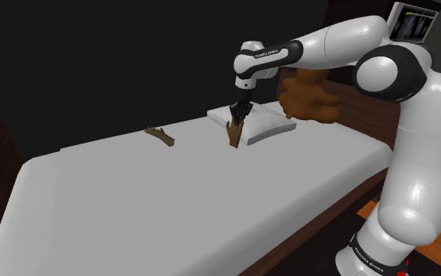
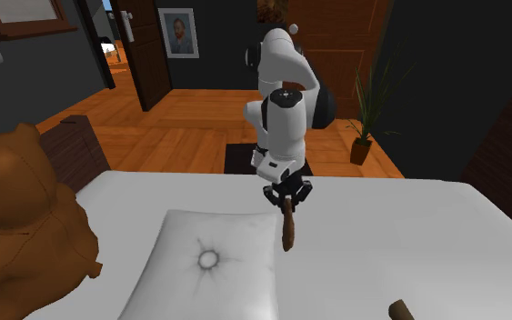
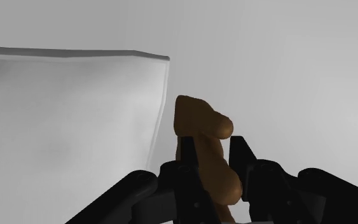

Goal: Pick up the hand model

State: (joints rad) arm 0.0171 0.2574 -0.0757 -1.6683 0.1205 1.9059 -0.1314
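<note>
Right now the gripper (image 1: 239, 114) is clamped on a brown hand model (image 1: 233, 135), its two black fingers pressed against the sides of the upper end while the rest hangs down below them. In the wrist view the fingers (image 3: 240, 153) squeeze the brown piece (image 3: 203, 124) from both sides, with the white bed (image 3: 285, 76) behind it. Whether the lower end touches the sheet I cannot tell.

In the shoulder view the held model sits just beside the corner of a white pillow (image 1: 267, 122), which lies at about two o'clock from it. A brown teddy bear (image 1: 309, 98) sits past the pillow, also toward two o'clock. A second brown hand (image 1: 160, 136) lies flat on the bed (image 1: 171, 204), well apart from the gripper, at about nine o'clock from it.

In the second exterior view the gripper (image 2: 286, 195) points down with the model (image 2: 287, 232) upright below it, the pillow (image 2: 208, 264) at about eight o'clock, the bear (image 2: 22, 227) at nine o'clock and the other hand (image 2: 401, 312) at about four o'clock near the edge of the picture. Behind the arm are a wooden floor (image 2: 172, 136), a potted plant (image 2: 365, 123) at two o'clock and a framed portrait (image 2: 179, 34) at eleven o'clock
</note>
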